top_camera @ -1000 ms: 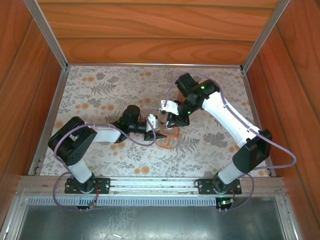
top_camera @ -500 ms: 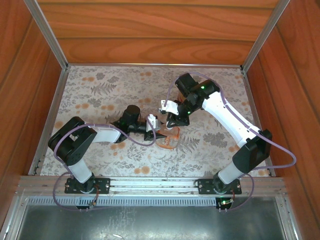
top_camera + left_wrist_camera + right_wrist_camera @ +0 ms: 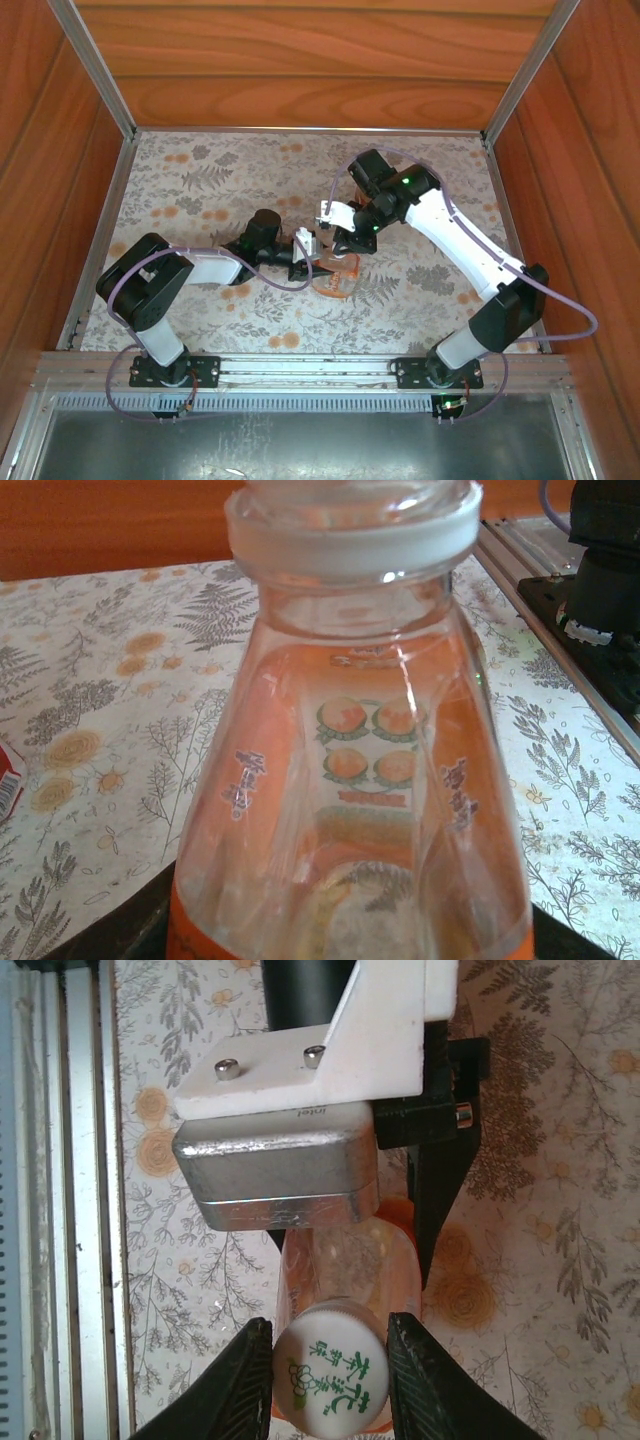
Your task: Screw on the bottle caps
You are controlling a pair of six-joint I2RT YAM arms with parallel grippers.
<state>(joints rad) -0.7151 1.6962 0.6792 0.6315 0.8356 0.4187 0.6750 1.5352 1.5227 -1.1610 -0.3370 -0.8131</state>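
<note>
Cap (image 3: pixel 331 1368): white, round, green print on its top face, sitting on the mouth of the bottle (image 3: pixel 345 1260). How far down the thread it is cannot be told from here.

Bottle: clear, orange printed label on the body, standing upright on the floral cloth (image 3: pixel 200 200), roughly mid-table. The left wrist view has the shoulder and label close up (image 3: pixel 350 780), with a white collar (image 3: pixel 352 535) at the neck; cap skirt or neck ring, unclear.

Right gripper (image 3: pixel 330 1335): above the bottle, a finger pressed to each side of the cap, clamped on it.

Left gripper (image 3: pixel 318 268): comes in from the left of the bottle, low on the body. One black finger (image 3: pixel 440 1190) lies against the bottle's side and the other is tucked under the silver camera housing (image 3: pixel 275 1175). It reads as gripping the bottle to steady it.

Step, as judged: screwing on this cap, one arm holding and the other turning.

Next move calls for wrist rotation about the bottle's axis, light downward pressure, the cap kept square to avoid cross-threading, and the left grip firm so the bottle doesn't spin.
</note>
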